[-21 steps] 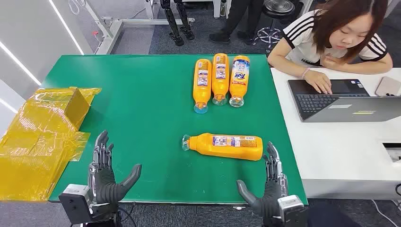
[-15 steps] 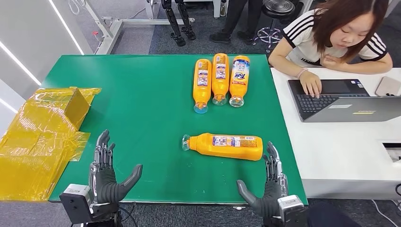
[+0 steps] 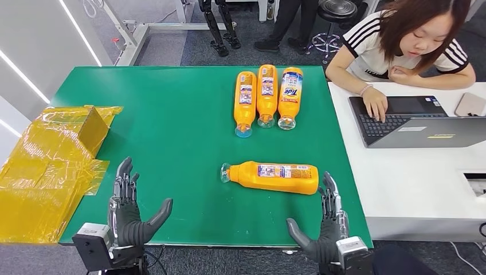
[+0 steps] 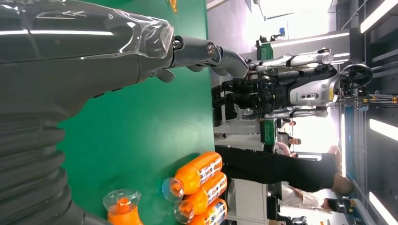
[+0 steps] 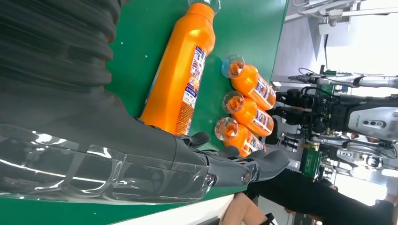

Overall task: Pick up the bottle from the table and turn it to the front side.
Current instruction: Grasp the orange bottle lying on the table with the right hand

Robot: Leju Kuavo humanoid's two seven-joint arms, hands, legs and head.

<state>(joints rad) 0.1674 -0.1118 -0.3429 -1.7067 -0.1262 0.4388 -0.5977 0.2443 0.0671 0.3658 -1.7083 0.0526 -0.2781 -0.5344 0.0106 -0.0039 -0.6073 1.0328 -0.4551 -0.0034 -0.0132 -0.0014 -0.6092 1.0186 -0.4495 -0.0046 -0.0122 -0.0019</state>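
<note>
An orange bottle [image 3: 274,176] lies on its side on the green table [image 3: 172,114], clear cap to the left, back label with small print facing up. The same bottle [image 5: 180,75] appears in the right wrist view. My right hand [image 3: 324,229] hovers open at the table's near edge, just below the bottle's base end, not touching it. Over the near left part of the table my left hand [image 3: 129,212] is open too, fingers spread, well away from the bottle. The left hand [image 4: 94,61] holds nothing in its wrist view.
Three more orange bottles [image 3: 266,97] lie side by side at the table's far side, caps toward me. Crumpled yellow plastic wrap [image 3: 51,166] covers the left edge. A person [image 3: 410,40] works at a laptop [image 3: 421,120] on a white desk [image 3: 412,189] to the right.
Both of my hands and the bottle stay put. The person's hand has slid along the laptop keyboard.
</note>
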